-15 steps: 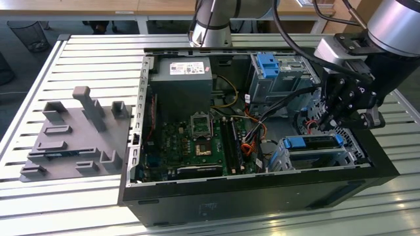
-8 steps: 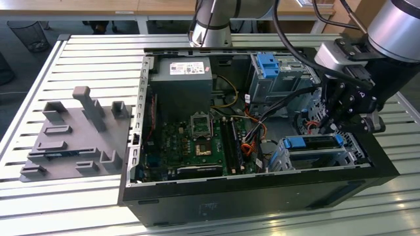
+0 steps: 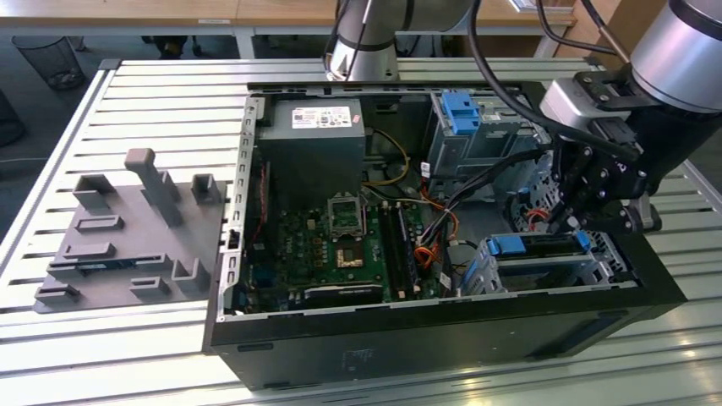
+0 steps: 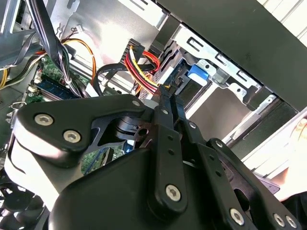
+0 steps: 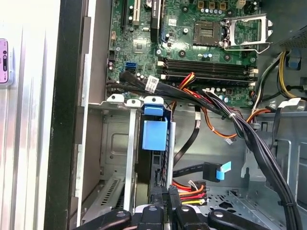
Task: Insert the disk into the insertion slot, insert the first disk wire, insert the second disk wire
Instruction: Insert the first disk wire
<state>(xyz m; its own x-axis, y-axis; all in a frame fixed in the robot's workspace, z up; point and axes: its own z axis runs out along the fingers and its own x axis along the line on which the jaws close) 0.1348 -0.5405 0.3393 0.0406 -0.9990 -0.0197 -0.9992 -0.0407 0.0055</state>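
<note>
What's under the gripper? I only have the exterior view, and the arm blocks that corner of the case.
Observer: In the first wrist view the gripper is at the disk's end, with a red, yellow and black wire bundle right beside it.
Operator: Data cable?
Observer: A black cable with a blue plug lies loose, apart from the disk.
</note>
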